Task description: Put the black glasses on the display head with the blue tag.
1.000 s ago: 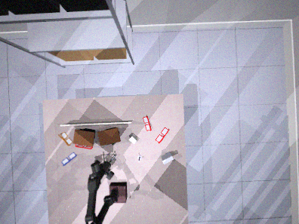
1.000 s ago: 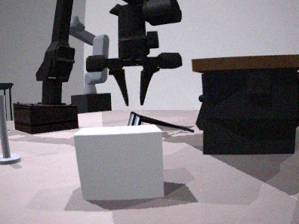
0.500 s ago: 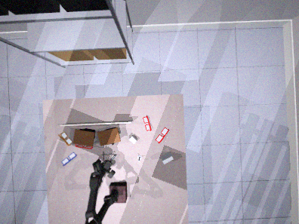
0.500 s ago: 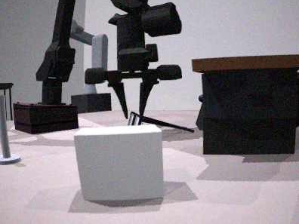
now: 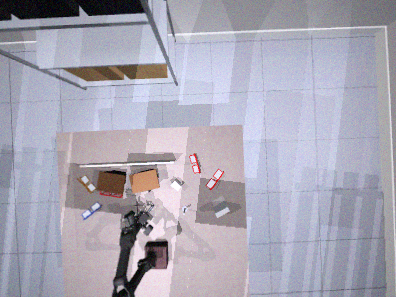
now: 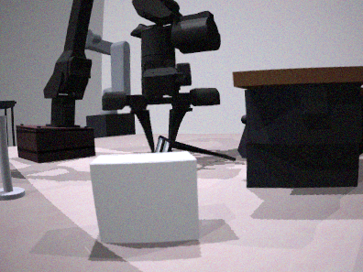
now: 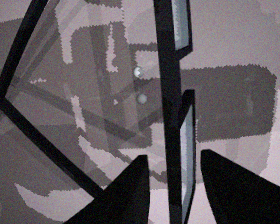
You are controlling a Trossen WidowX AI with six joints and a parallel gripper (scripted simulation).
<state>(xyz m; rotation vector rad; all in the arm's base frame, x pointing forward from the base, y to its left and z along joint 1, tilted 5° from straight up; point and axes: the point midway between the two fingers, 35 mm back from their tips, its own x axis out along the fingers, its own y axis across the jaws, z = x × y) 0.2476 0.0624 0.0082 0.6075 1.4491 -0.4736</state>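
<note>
The black glasses [image 6: 202, 150] [image 7: 168, 75] are low at the table top, partly hidden behind a white block in the exterior view. Their front bar runs up and down through the wrist view, lenses on its right, temples at the left. My gripper [image 6: 161, 151] [image 7: 174, 161] points down with its fingertips on either side of the front bar. In the wrist view a gap shows on both sides of the bar, so the gripper is open. Two display heads with brown tops stand side by side, the left one [image 5: 111, 181] and the right one [image 5: 145, 181] [image 6: 302, 132]. No blue tag is visible.
Red glasses [image 5: 111, 195] are at the left head's front. The white block [image 5: 176, 184] [image 6: 144, 198] stands right of the heads. A white bar [image 5: 120, 164] lies behind them. Blue glasses [image 5: 91, 210] and orange glasses [image 5: 87, 183] lie left; two red pairs lie right.
</note>
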